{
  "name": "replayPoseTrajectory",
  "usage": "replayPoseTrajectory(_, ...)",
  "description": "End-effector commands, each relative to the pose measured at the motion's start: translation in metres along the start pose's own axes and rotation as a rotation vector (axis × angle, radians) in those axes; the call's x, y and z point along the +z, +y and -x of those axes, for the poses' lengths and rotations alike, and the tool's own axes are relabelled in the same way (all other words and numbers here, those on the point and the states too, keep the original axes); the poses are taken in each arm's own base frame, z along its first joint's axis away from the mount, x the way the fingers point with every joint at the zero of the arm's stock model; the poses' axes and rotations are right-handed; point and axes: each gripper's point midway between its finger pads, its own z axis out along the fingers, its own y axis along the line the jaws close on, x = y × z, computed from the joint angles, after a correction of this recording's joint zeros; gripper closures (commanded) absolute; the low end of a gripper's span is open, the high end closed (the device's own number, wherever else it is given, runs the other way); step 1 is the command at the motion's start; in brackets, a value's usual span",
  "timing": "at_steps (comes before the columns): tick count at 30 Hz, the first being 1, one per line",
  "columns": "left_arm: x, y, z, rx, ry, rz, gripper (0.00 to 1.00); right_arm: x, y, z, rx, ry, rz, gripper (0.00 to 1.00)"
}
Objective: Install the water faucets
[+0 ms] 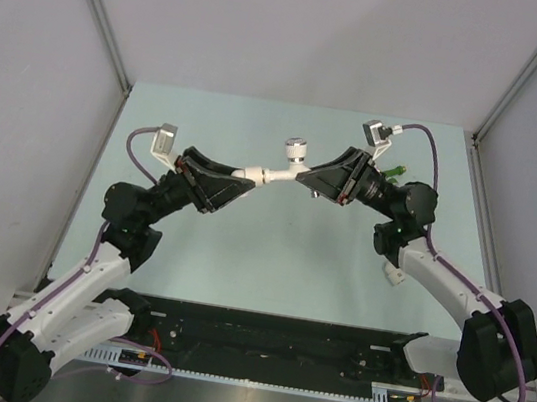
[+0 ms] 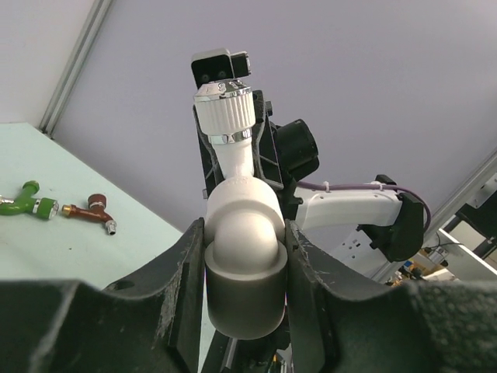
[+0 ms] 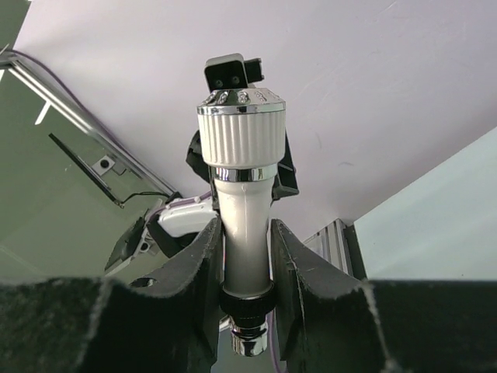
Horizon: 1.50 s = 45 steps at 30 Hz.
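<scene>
The white faucet with its ribbed, silver-topped knob hangs in mid-air between both arms. My right gripper is shut on the faucet's white body, above its black ring and chrome tip. My left gripper is shut on a white elbow pipe connector that meets the faucet's end; the knob stands above it. The green faucet and dark red faucet lie on the table. The green one also shows behind the right arm. The orange faucet is out of view.
A small white piece lies on the pale green table by the right arm. A black rail runs along the near edge. Grey walls with metal posts close in the sides and back.
</scene>
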Motion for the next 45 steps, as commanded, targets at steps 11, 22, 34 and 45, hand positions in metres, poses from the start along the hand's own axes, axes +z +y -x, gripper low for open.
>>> replayPoseTrajectory(11,0.007,0.001,0.029,-0.111,-0.069,0.151,1.0,-0.032,-0.013,0.031,-0.443,-0.064,-0.266,0.43)
replayPoseTrajectory(22,0.012,0.02,0.028,-0.283,-0.043,0.302,1.0,-0.049,0.011,0.022,-1.166,0.099,-0.248,0.21)
replayPoseTrajectory(34,0.018,0.028,0.019,-0.462,-0.008,0.331,0.99,-0.024,0.023,-0.022,-1.575,0.235,-0.161,0.15)
replayPoseTrajectory(45,0.025,0.017,0.023,-0.494,0.019,0.288,1.0,-0.011,-0.007,-0.034,-1.632,0.281,-0.231,0.13)
